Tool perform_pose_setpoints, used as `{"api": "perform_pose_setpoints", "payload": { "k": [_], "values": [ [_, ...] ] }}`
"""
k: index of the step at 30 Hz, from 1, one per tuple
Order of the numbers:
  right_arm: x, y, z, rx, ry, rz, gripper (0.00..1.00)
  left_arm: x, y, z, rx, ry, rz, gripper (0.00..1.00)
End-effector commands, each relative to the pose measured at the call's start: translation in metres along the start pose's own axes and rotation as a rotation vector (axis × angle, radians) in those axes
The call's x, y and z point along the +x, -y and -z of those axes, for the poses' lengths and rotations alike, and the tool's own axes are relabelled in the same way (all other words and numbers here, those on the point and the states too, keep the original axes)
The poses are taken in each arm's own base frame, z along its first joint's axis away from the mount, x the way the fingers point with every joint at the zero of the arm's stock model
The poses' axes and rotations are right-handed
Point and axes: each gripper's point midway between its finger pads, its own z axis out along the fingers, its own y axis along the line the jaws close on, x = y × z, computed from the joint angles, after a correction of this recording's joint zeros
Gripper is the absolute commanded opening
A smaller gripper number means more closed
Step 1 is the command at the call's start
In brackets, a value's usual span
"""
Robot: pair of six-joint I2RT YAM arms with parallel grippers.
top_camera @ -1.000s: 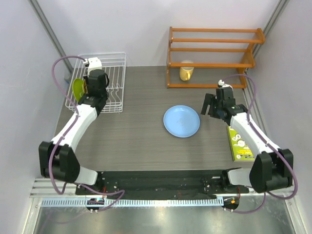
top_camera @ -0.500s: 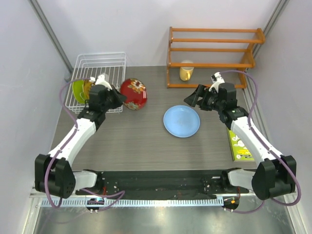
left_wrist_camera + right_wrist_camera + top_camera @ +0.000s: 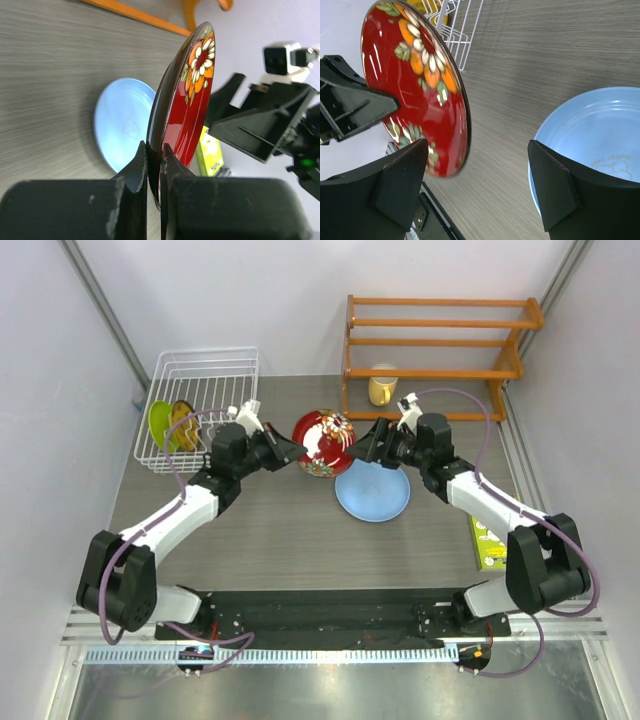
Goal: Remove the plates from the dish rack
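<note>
My left gripper is shut on the rim of the dark red patterned plate and holds it on edge above the table, between the rack and the light blue plate. In the left wrist view the jaws pinch the red plate's lower rim. My right gripper is open, just right of the red plate. In its wrist view the red plate faces it, its lower edge near the left finger. The lime green plate and the yellow-orange plate stand in the white wire dish rack.
The orange wooden shelf stands at the back right with a pale yellow mug on its bottom tier. A green-and-yellow book lies by the right edge. The light blue plate lies flat under my right gripper.
My left gripper has lifted the dark red plate out of the rack and carried it right. My right arm has swung left and higher, up to the plate.
</note>
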Motion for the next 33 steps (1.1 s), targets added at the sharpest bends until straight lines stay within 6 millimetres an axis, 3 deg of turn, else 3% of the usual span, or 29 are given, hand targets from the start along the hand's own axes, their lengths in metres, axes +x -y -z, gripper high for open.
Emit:
{"api": "perform_pose_setpoints", "payload": {
  "k": [1, 3, 4, 5, 6, 7, 8, 11, 12, 13, 14, 15, 17, 18, 23, 24, 28, 33],
  "values": [
    [-0.011, -0.024, -0.008, -0.12, 0.037, 0.015, 0.85, -0.01, 0.055, -0.005, 0.204, 0.043, -0.008, 0.0],
    [-0.008, -0.022, -0.012, -0.126, 0.025, 0.003, 0.8, -0.003, 0.055, -0.007, 0.219, 0.026, 0.005, 0.0],
    [-0.008, -0.023, -0.014, -0.136, 0.022, 0.0, 0.71, -0.001, 0.055, -0.009, 0.222, 0.022, 0.005, 0.0],
    [-0.006, -0.022, -0.015, -0.141, 0.013, -0.003, 0.57, 0.002, 0.054, -0.01, 0.225, 0.016, 0.008, 0.0],
    [-0.006, -0.022, -0.014, -0.137, 0.015, -0.005, 0.29, 0.002, 0.054, -0.01, 0.227, 0.017, 0.007, 0.0],
    [-0.004, -0.02, -0.013, -0.127, 0.014, 0.002, 0.16, 0.002, 0.054, -0.009, 0.222, 0.02, 0.004, 0.0],
    [-0.005, -0.015, -0.013, -0.098, 0.027, 0.006, 0.02, 0.001, 0.051, -0.009, 0.208, 0.023, -0.003, 0.18],
    [-0.014, 0.0, 0.001, 0.032, 0.072, 0.064, 0.01, -0.005, 0.036, -0.006, 0.107, 0.051, -0.064, 0.65],
    [-0.021, 0.0, 0.01, 0.071, 0.102, 0.082, 0.01, -0.004, 0.018, -0.005, 0.01, 0.049, -0.077, 0.7],
    [-0.019, 0.011, 0.018, 0.13, 0.094, 0.094, 0.01, -0.012, 0.012, -0.002, -0.041, 0.074, -0.138, 0.77],
    [-0.022, 0.018, 0.024, 0.17, 0.108, 0.094, 0.01, -0.019, 0.008, 0.005, -0.088, 0.101, -0.173, 0.79],
    [-0.028, 0.024, 0.034, 0.216, 0.14, 0.094, 0.01, -0.026, -0.015, 0.012, -0.217, 0.13, -0.196, 0.81],
    [-0.024, 0.048, 0.047, 0.294, 0.125, 0.059, 0.01, -0.045, -0.02, 0.031, -0.305, 0.198, -0.292, 0.83],
    [-0.023, 0.053, 0.052, 0.312, 0.126, 0.055, 0.01, -0.053, -0.036, 0.043, -0.413, 0.231, -0.316, 0.83],
    [-0.001, 0.095, 0.064, 0.41, 0.053, -0.019, 0.01, -0.089, -0.04, 0.097, -0.578, 0.388, -0.457, 0.88],
    [0.003, 0.097, 0.064, 0.406, 0.041, -0.026, 0.01, -0.097, -0.033, 0.111, -0.577, 0.435, -0.468, 0.9],
    [0.018, 0.103, 0.056, 0.384, -0.019, -0.057, 0.01, -0.115, -0.033, 0.151, -0.664, 0.556, -0.516, 1.0],
    [0.027, 0.111, 0.041, 0.344, -0.039, -0.089, 0.02, -0.123, -0.036, 0.172, -0.733, 0.606, -0.561, 1.0]
  ]
}}
